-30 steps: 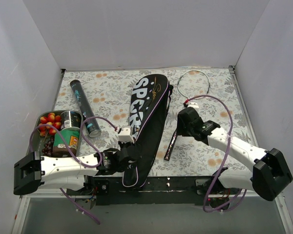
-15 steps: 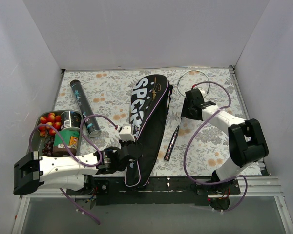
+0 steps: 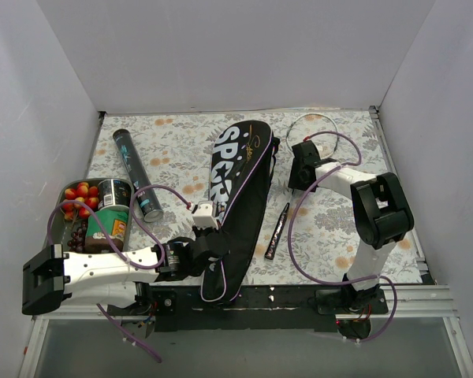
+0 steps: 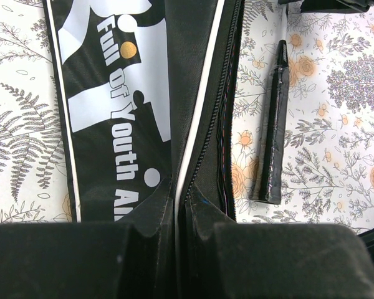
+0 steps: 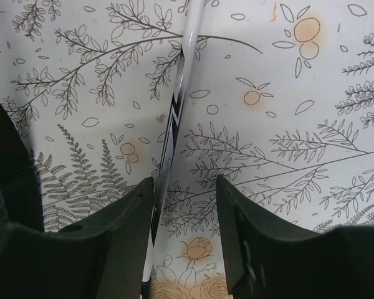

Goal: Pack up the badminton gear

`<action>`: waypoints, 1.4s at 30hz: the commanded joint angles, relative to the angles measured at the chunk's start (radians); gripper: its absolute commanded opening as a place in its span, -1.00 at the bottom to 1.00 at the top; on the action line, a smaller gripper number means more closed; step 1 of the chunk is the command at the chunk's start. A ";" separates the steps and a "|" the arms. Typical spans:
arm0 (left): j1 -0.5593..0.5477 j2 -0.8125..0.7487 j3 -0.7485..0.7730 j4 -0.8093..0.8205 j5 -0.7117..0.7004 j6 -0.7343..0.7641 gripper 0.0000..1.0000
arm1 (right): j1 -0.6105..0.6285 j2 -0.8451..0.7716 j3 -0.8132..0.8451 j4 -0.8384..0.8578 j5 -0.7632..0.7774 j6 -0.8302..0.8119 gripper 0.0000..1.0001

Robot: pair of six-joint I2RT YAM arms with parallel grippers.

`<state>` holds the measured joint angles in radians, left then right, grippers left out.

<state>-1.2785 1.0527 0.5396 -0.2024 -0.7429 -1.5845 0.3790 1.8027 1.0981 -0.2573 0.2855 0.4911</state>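
Racket shaft (image 5: 174, 112): right pincer (image 5: 184, 184) has swung back to straddle it.

We see a metal tray (image 3: 63, 189) at the left edge of the table, toward the near side. In its far corner lie red fruits (image 3: 80, 195), with a dark can (image 3: 113, 191) upright just beside them on the right. Closer to the near edge stand a green-and-orange can (image 3: 114, 228) and, to its left, a cluster of small dark fruits (image 3: 79, 235). A floral cloth (image 3: 181, 150) of ferns and orange blossoms covers the table, and plain white walls (image 3: 236, 55) enclose it on three sides.
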 commanded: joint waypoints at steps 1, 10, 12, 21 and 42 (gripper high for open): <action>-0.004 -0.034 0.039 0.028 -0.035 0.009 -1.00 | -0.006 0.024 0.043 0.018 0.003 0.000 -0.02; -0.004 -0.051 0.023 0.026 -0.036 -0.002 -1.00 | -0.006 0.034 0.037 0.007 0.006 -0.020 -0.90; -0.005 -0.054 0.023 0.024 -0.041 0.000 -1.00 | -0.005 0.027 0.036 0.006 0.012 -0.022 -0.97; -0.004 -0.056 0.020 0.008 -0.064 0.000 -1.00 | 0.001 -0.126 0.002 -0.020 0.018 -0.017 -0.97; -0.004 0.061 0.131 -0.068 -0.107 -0.061 -1.00 | 0.487 -0.808 -0.254 -0.431 0.291 0.386 -0.97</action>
<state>-1.2785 1.1118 0.6086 -0.2749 -0.7979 -1.6241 0.7803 1.0843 0.8661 -0.5648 0.4446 0.7124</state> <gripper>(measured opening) 0.047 0.042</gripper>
